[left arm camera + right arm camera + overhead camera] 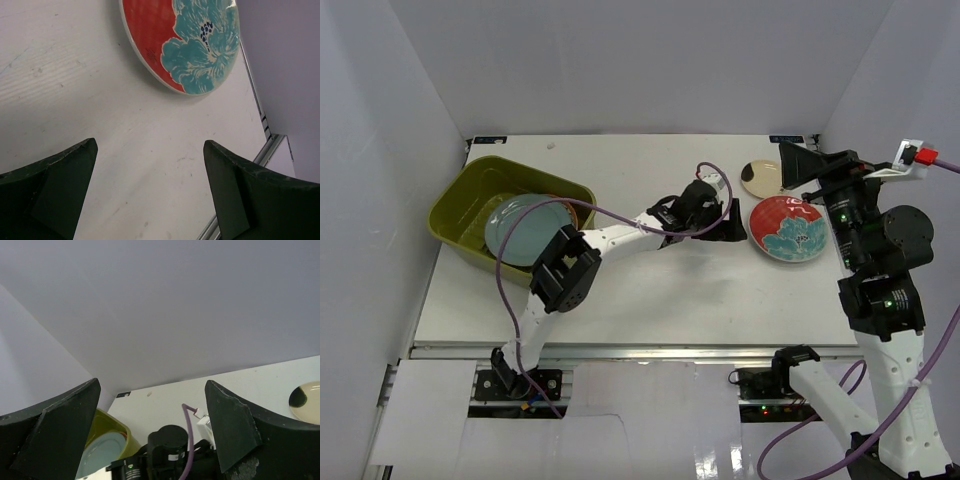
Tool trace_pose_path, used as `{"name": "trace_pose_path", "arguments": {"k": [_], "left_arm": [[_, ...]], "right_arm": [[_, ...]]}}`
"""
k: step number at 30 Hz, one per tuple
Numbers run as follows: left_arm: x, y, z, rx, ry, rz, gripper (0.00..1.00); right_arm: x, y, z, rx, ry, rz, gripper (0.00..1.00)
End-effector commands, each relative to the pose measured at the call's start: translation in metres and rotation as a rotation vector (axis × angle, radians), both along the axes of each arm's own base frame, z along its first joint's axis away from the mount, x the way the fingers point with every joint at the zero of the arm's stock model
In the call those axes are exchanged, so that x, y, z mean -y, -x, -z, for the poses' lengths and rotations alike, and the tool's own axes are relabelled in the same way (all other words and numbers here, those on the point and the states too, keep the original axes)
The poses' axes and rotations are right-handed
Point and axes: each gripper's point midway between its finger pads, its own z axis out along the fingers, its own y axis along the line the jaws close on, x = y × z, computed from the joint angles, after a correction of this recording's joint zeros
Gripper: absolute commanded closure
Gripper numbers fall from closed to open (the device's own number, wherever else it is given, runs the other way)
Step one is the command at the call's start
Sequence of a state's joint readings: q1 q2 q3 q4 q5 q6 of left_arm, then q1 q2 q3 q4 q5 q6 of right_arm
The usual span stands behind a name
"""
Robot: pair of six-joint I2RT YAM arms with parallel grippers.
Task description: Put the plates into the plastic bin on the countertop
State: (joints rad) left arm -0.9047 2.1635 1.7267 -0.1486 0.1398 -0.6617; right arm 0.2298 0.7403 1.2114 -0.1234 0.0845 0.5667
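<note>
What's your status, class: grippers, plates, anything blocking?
Left gripper open, empty, near red plate. Right gripper open, raised. Grey-blue plate in bin; red plate, cream plate on countertop. Path clear.

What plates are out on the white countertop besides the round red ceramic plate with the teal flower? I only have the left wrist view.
Observer: One more, a round cream ceramic plate with a dark patch, just beyond the red plate, nearer the far edge.
Operator: And the bin?
Observer: The olive-green rectangular plastic bin sits at the far left, with a grey-blue round plate on top inside it.
Operator: Where is the right arm?
Observer: The right gripper hangs open and empty above the far right, by the cream plate.
</note>
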Motion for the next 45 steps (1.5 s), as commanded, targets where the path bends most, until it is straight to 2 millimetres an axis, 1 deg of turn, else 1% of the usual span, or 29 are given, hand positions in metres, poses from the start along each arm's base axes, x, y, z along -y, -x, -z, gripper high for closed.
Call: {"name": "trace_pose_path", "arguments": {"k": [1, 2, 4, 5, 6, 8, 9, 13, 15, 17, 19, 22, 23, 26, 29, 30, 31, 32, 33, 34, 36, 37, 38, 40, 41, 42, 43, 44, 45], "left_arm": [[0.021, -0.014, -0.006, -0.053, 0.1, -0.019, 0.02], [0.029, -0.015, 0.013, -0.089, 0.098, -0.014, 0.02], [0.036, -0.019, 0.028, -0.12, 0.1, -0.04, 0.03], [0.039, -0.021, 0.049, -0.14, 0.081, -0.051, 0.04], [0.044, -0.026, 0.05, -0.148, 0.096, -0.076, 0.04], [0.049, -0.029, 0.059, -0.179, 0.113, -0.1, 0.07], [0.054, -0.031, 0.069, -0.196, 0.12, -0.111, 0.08], [0.072, -0.037, 0.081, -0.254, 0.175, -0.156, 0.11], [0.079, -0.036, 0.087, -0.271, 0.183, -0.16, 0.15], [0.087, -0.039, 0.096, -0.291, 0.188, -0.175, 0.18], [0.091, -0.04, 0.108, -0.309, 0.187, -0.196, 0.26], [0.094, -0.042, 0.121, -0.345, 0.209, -0.226, 0.34], [0.094, -0.045, 0.13, -0.362, 0.213, -0.249, 0.36], [0.101, -0.047, 0.14, -0.388, 0.237, -0.262, 0.44], [0.102, -0.05, 0.147, -0.388, 0.244, -0.279, 0.55], [0.101, -0.05, 0.149, -0.387, 0.239, -0.286, 0.61], [0.099, -0.051, 0.151, -0.387, 0.235, -0.291, 0.74], [0.097, -0.051, 0.153, -0.383, 0.228, -0.296, 0.82], [0.096, -0.051, 0.154, -0.381, 0.221, -0.297, 0.96], [0.094, -0.052, 0.153, -0.376, 0.218, -0.295, 1.0], [0.086, -0.046, 0.149, -0.368, 0.196, -0.272, 1.0], [0.087, -0.046, 0.138, -0.341, 0.228, -0.252, 1.0], [0.076, -0.035, 0.133, -0.345, 0.209, -0.234, 1.0], [0.066, -0.025, 0.122, -0.316, 0.195, -0.192, 1.0], [0.052, -0.01, 0.134, -0.333, 0.166, -0.17, 1.0], [0.049, -0.006, 0.095, -0.304, 0.212, -0.136, 1.0], [0.046, -0.004, 0.072, -0.284, 0.264, -0.105, 1.0], [0.039, 0.002, 0.056, -0.278, 0.286, -0.078, 1.0], [0.026, 0.015, 0.016, -0.259, 0.327, -0.042, 1.0]], "right_arm": [[-0.003, 0.003, 0.003, -0.01, 0.004, -0.021, 0.09], [-0.004, 0.001, 0.007, -0.017, 0.004, -0.026, 0.09], [-0.009, 0.002, 0.009, -0.02, 0.006, -0.056, 0.09], [-0.011, 0.002, 0.013, -0.028, 0.006, -0.064, 0.09], [-0.013, 0.003, 0.013, -0.016, -0.001, -0.077, 0.09], [-0.018, 0.007, 0.015, -0.008, -0.01, -0.111, 0.1], [-0.02, 0.006, 0.021, -0.018, -0.01, -0.121, 0.1], [-0.03, 0.006, 0.03, -0.027, -0.021, -0.179, 0.11], [-0.037, 0.007, 0.038, -0.039, -0.028, -0.218, 0.11], [-0.039, 0.011, 0.037, -0.03, -0.031, -0.235, 0.11], [-0.039, 0.014, 0.037, -0.021, -0.034, -0.242, 0.11], [-0.042, 0.016, 0.044, -0.032, -0.042, -0.26, 0.12], [-0.044, 0.019, 0.038, -0.004, -0.045, -0.276, 0.12], [-0.047, 0.022, 0.041, -0.002, -0.048, -0.301, 0.12], [-0.05, 0.026, 0.043, -0.003, -0.047, -0.325, 0.12], [-0.051, 0.026, 0.042, 0.0, -0.05, -0.332, 0.12], [-0.053, 0.028, 0.044, -0.001, -0.052, -0.344, 0.12], [-0.054, 0.029, 0.044, 0.0, -0.052, -0.349, 0.12], [-0.053, 0.029, 0.044, 0.002, -0.053, -0.348, 0.12], [-0.053, 0.029, 0.044, 0.001, -0.05, -0.347, 0.12], [-0.052, 0.028, 0.046, -0.003, -0.046, -0.339, 0.12], [-0.052, 0.027, 0.046, -0.003, -0.043, -0.335, 0.12], [-0.052, 0.027, 0.046, -0.005, -0.044, -0.334, 0.12], [-0.051, 0.027, 0.044, -0.002, -0.046, -0.332, 0.12], [-0.051, 0.027, 0.043, 0.0, -0.046, -0.331, 0.12], [-0.051, 0.027, 0.042, 0.001, -0.046, -0.329, 0.12], [-0.051, 0.027, 0.042, 0.003, -0.047, -0.328, 0.12], [-0.051, 0.027, 0.041, 0.003, -0.045, -0.328, 0.12], [-0.05, 0.028, 0.041, 0.007, -0.046, -0.328, 0.12]]}}
